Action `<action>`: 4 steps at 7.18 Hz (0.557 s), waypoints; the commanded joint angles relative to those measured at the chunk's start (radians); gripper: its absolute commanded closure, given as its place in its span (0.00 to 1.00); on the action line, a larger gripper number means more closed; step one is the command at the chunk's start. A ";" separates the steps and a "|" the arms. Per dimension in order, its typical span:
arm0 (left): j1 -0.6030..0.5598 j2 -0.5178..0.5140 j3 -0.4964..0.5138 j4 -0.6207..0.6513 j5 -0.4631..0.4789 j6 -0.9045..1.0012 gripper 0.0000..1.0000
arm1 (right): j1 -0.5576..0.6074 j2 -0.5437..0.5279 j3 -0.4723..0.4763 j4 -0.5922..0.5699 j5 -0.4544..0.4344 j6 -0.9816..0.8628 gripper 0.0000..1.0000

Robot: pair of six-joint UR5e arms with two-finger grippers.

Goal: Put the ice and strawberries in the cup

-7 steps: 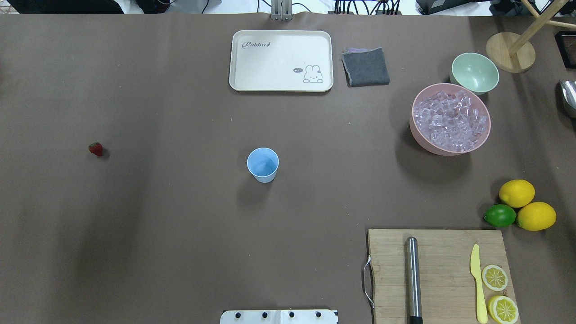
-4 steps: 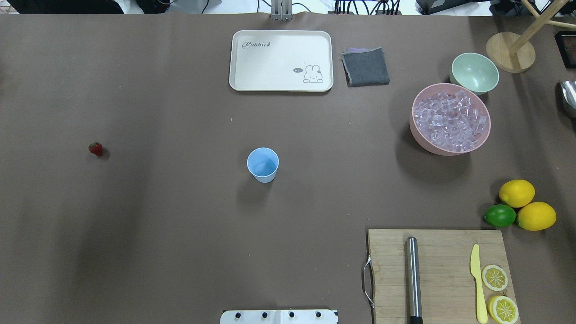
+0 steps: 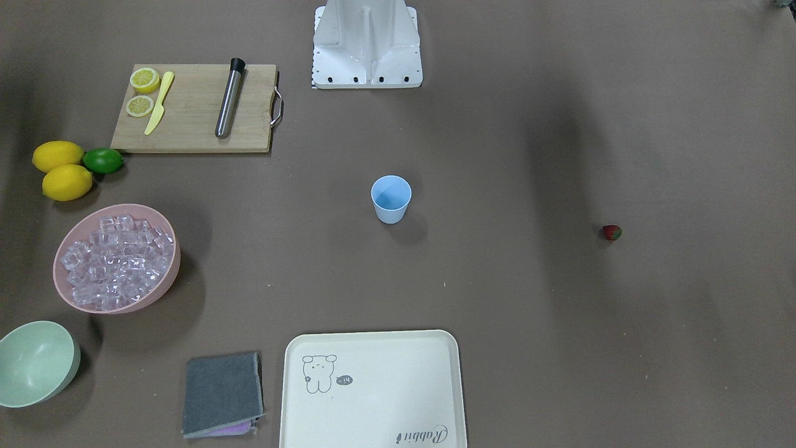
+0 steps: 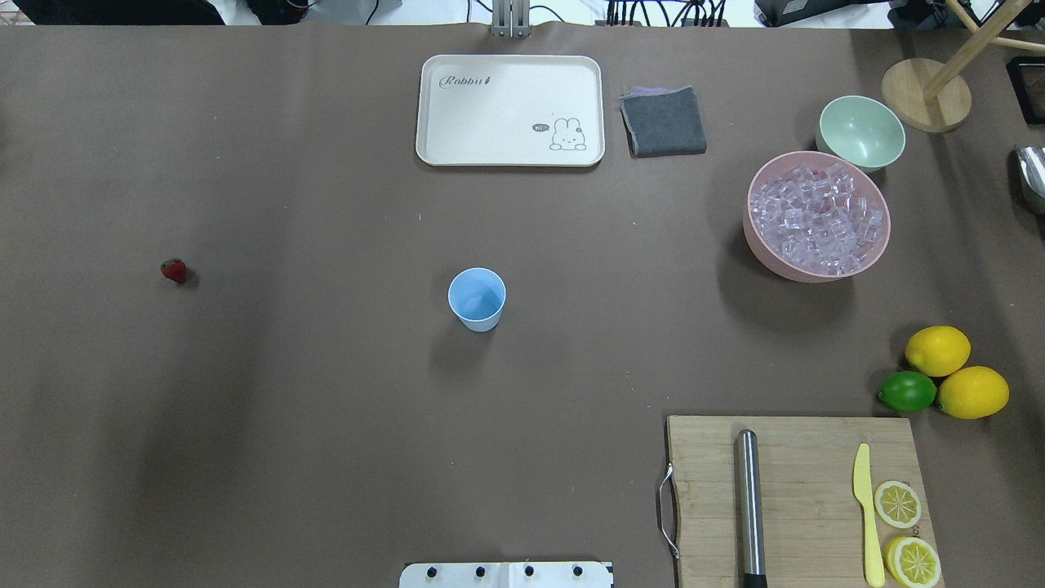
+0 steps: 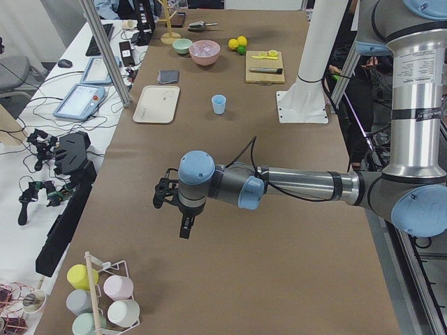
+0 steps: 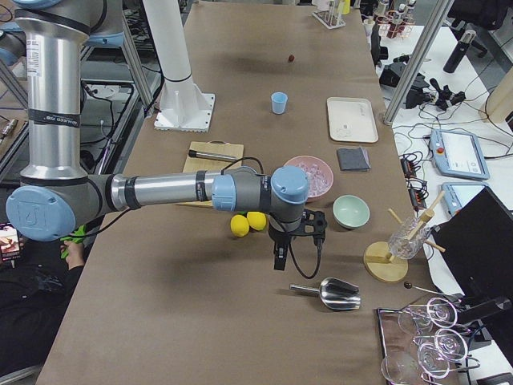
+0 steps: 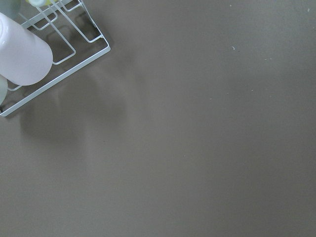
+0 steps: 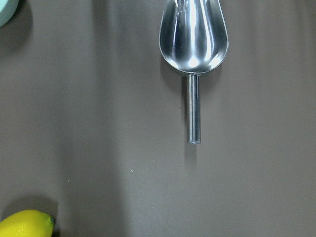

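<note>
Cup (image 4: 477,299), pale blue and tapered, stands upright, empty.

Silver tube arms (image 5: 300,185), grey joints (image 5: 223,188) with pale-blue caps (image 5: 196,166), black cables (image 5: 244,149), white bolted pedestal (image 3: 367,43).

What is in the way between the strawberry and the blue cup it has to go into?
Nothing visible. The strawberry lies by itself on the table, apart from the cup, and only the brown table cover shows between them in the overhead and front-facing views.
</note>
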 commanded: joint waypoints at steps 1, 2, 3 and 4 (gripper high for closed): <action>0.000 -0.001 0.000 0.000 0.000 0.000 0.02 | 0.000 0.001 0.000 0.000 0.000 0.000 0.01; 0.000 -0.001 0.000 0.000 0.000 0.000 0.02 | 0.000 0.001 0.000 0.000 0.000 0.000 0.01; 0.000 -0.001 0.000 0.000 0.000 0.000 0.02 | 0.000 0.004 0.000 0.000 0.000 0.000 0.01; 0.000 -0.001 0.000 0.000 0.000 0.000 0.02 | 0.000 0.009 0.000 0.000 -0.002 0.000 0.01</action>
